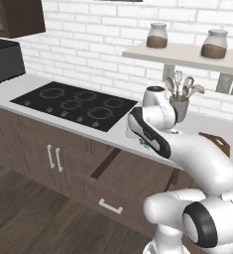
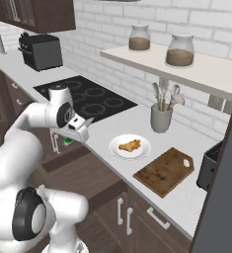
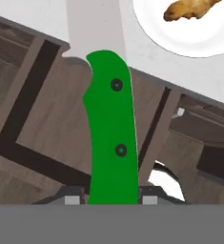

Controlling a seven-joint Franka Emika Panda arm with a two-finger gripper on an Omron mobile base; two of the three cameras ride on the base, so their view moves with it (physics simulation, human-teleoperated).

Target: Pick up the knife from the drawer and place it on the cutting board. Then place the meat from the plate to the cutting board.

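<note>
Two fingers: closing on the green handle of the knife, one at each side of its lower end, seen in the hand view.
Knife: lifted clear of the drawer and hanging in the fingers above it; the pale blade is running away from the fingers, out over the edge of the counter.
Knife from the right base: a bit of green is showing just under the hand.
Drawer: standing pulled open below the fingers, its brown wooden bottom showing; the silver bar handle is sitting on its flat front.
Plate: lying on the counter beyond the fingers and off to one side of the blade, near but not touching it.
Meat: resting on the middle of the plate, an orange-brown chunk.
Cutting board: lying flat on the counter on the far side of the plate from the fingers, just beside the plate, well apart from the knife.
Utensil crock: standing behind the plate, away from the fingers, with grey spoons sticking up out of it.
Cooktop: sitting in the counter, off to the side of the fingers opposite the plate.
Shelf: carrying two jars on the brick wall, above the crock.
</note>
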